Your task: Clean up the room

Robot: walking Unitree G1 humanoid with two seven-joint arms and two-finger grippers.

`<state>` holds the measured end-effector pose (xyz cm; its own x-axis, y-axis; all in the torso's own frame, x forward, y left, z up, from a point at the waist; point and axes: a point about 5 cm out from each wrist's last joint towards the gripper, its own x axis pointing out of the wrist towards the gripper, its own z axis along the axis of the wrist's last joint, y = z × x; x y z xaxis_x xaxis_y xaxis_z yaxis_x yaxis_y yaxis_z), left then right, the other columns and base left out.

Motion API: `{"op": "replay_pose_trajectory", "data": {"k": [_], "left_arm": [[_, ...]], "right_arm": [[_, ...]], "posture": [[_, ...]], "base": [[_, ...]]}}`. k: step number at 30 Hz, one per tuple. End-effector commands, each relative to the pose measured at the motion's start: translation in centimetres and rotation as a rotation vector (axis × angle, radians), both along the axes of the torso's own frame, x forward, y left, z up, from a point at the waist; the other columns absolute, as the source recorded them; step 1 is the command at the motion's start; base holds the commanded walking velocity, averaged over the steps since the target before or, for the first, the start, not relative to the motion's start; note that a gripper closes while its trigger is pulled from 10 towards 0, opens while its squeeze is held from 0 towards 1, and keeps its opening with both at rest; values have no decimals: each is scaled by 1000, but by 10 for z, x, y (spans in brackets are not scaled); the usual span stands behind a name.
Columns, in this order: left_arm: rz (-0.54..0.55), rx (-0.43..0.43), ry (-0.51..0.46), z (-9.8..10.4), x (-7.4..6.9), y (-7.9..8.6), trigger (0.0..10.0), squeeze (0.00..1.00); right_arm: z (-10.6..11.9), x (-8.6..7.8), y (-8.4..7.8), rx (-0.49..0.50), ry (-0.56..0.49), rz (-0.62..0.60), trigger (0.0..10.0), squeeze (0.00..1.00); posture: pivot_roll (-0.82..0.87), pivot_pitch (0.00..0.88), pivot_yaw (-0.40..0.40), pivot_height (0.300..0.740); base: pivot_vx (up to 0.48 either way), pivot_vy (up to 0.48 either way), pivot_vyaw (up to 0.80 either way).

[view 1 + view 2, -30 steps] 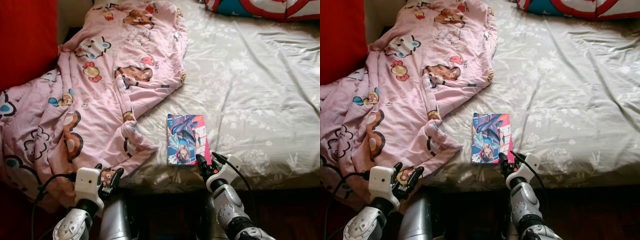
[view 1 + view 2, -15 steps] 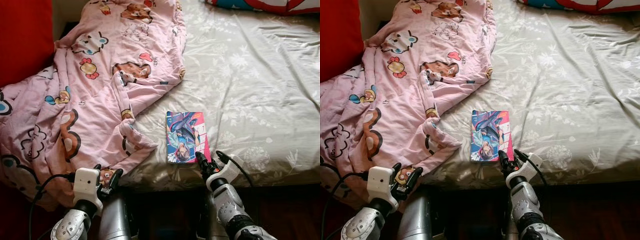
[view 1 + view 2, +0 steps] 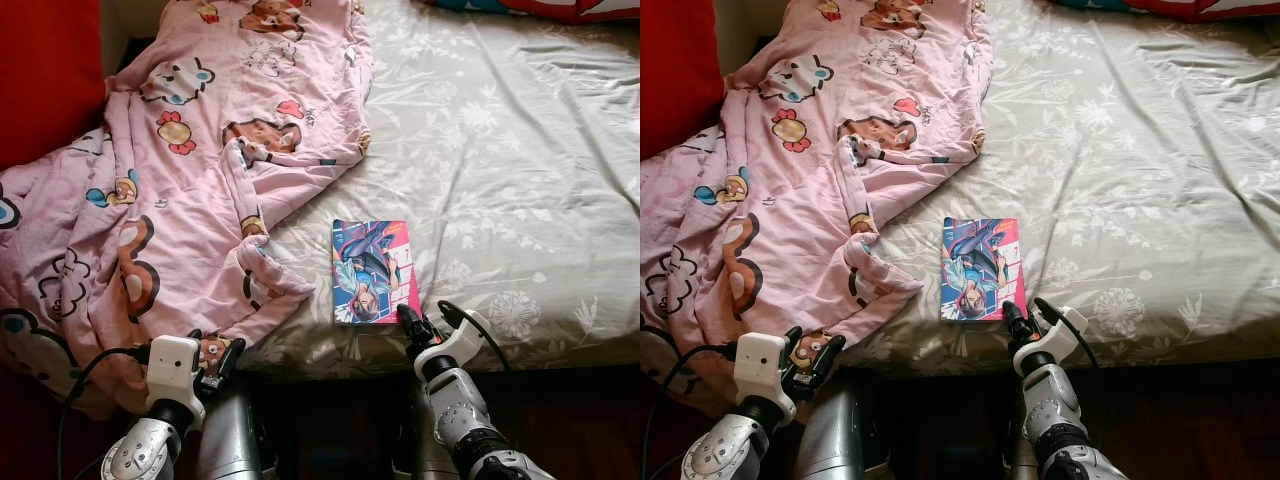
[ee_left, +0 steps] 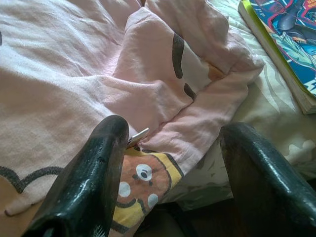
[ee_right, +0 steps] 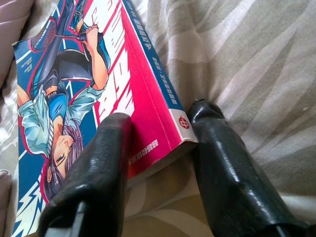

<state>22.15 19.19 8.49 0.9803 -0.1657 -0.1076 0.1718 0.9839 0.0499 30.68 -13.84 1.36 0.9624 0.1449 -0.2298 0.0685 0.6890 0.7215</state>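
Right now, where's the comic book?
The comic book lies flat on the grey floral bedsheet near the bed's front edge, just right of the pink cartoon blanket. The right gripper has its open jaws around the book's near right corner.

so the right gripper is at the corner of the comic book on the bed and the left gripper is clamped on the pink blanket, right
Not quite. The left gripper is not clamped: the left wrist view shows its fingers spread apart with the pink blanket lying loose beyond them. The rest holds: the right gripper sits at the corner of the comic book on the bed, one finger on the cover, one beside the spine.
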Motion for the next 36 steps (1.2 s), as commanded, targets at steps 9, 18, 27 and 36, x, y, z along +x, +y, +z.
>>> {"op": "replay_pose_trajectory", "data": {"k": [9,18,27,36], "left_arm": [[3,4,32,-6,0,1,10000,0],[2,-4,23,-7,7,-2,10000,0],[11,-16,2,-9,23,-5,10000,0],[36,-21,-17,-9,35,-5,10000,0]], "right_arm": [[-5,-5,10,35,16,29,0,0],[-7,-10,10,23,-13,17,0,0],[-13,-29,-6,0,-74,-115,0,0],[11,-21,-18,-121,-199,-119,0,0]], "posture": [[107,240,29,562],[87,212,21,562],[55,162,8,562],[27,110,-14,562]], "base": [[0,0,0],[0,0,0],[0,0,0],[0,0,0]]}}
